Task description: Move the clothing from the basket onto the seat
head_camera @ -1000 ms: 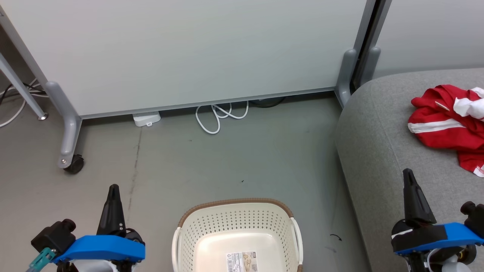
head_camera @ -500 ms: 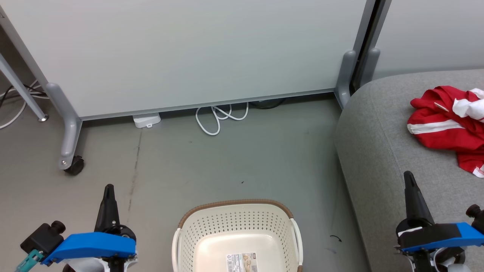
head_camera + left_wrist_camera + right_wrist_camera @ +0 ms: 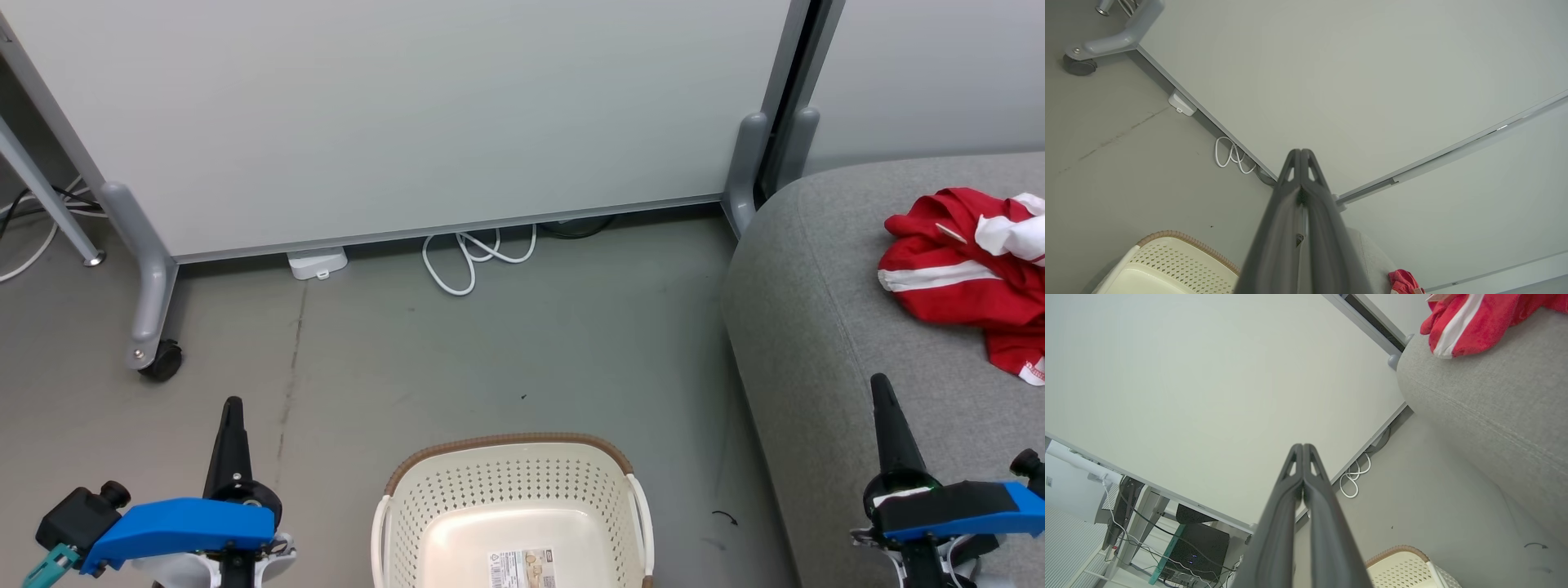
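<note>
Fingers of the left gripper (image 3: 233, 412) and right gripper (image 3: 882, 392) press together, empty, while the bright-red white-striped clothing (image 3: 951, 282) lies on the light-grey upholstered seat (image 3: 816, 343) and the cream perforated plastic basket (image 3: 506, 482) looks bare, so the task seems unfinished, with the clothing not yet in the basket.

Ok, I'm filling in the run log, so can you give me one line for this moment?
clothing: on seat | basket: no clothing visible inside | left gripper: shut, empty | right gripper: shut, empty
</note>
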